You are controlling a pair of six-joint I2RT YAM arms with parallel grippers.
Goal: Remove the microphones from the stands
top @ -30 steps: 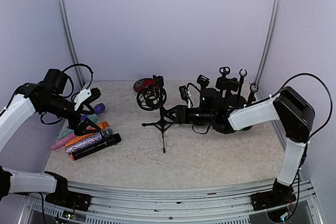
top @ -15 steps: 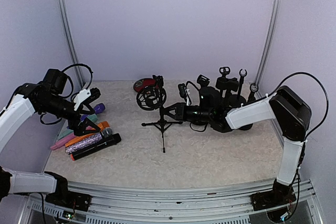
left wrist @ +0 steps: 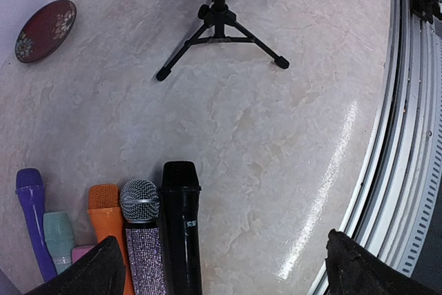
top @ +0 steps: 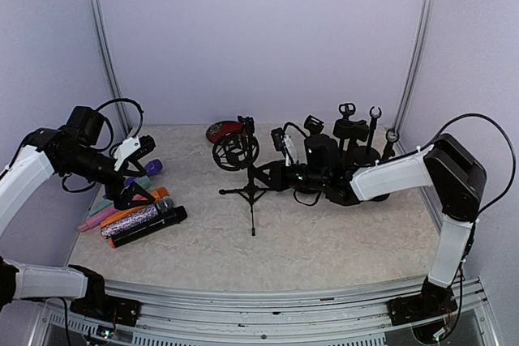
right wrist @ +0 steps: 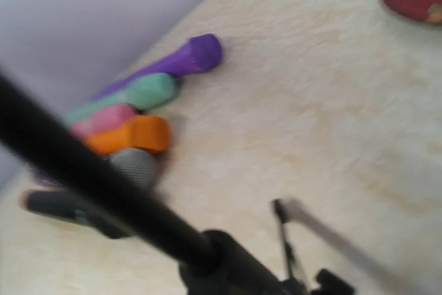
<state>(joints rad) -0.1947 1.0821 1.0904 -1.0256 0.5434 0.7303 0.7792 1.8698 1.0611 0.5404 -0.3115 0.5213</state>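
Observation:
A small black tripod stand [top: 250, 197] is at the table's middle; it also shows in the left wrist view [left wrist: 219, 22]. My right gripper [top: 268, 176] reaches in from the right to the stand's pole and is shut on it. In the blurred right wrist view the pole is a dark bar running up to the left, with a stand leg [right wrist: 284, 240] beside it. My own fingers are not distinct there. My left gripper [top: 139, 172] hangs open over the far left, fingertips [left wrist: 90, 271] wide apart and nothing between them.
Several loose microphones lie in a row at the left: purple [left wrist: 31, 212], teal [left wrist: 59, 236], orange [left wrist: 105, 212], glittery [left wrist: 141, 215] and black [left wrist: 181, 219]. A red dish [top: 220, 130] sits behind the stand, which has a shock mount [top: 233, 151] at its top. More stands [top: 353, 131] crowd the back right.
My right gripper has stayed at the stand's pole and closed there. The left arm has not moved.

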